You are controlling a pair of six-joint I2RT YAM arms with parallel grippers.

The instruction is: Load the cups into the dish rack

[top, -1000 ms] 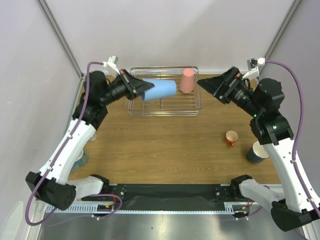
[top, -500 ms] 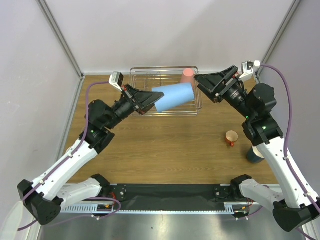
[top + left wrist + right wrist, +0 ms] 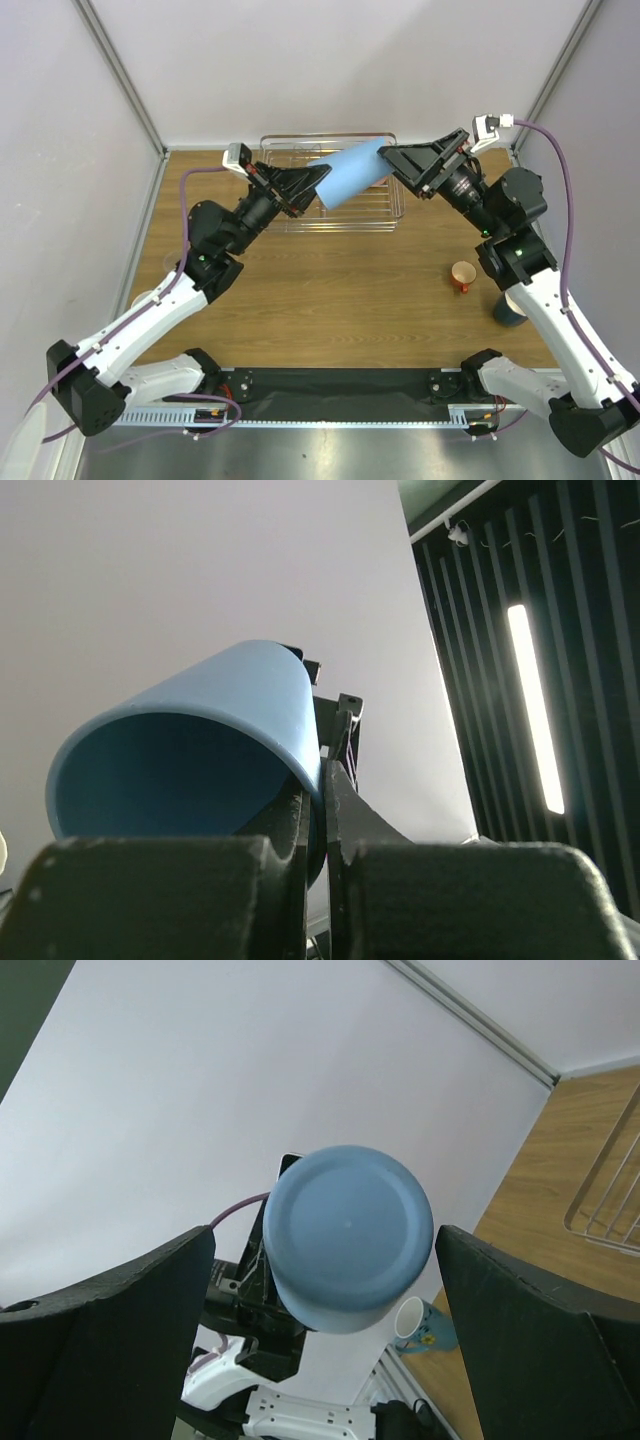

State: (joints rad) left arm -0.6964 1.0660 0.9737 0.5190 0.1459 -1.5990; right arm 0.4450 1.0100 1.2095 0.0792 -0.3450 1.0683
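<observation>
Top centre, overhead: the left gripper (image 3: 316, 181) pinches the rim of the blue tumbler (image 3: 350, 172); the right gripper (image 3: 390, 159), wide open, flanks its base without touching.

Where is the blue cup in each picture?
Top view: blue tumbler, upper middle, overlapping the dish rack.
Left wrist: blue tumbler lower left, open mouth facing the camera.
Right wrist: blue tumbler centre, flat base facing the camera.
Shared landmark: the left gripper pinching its rim.
</observation>
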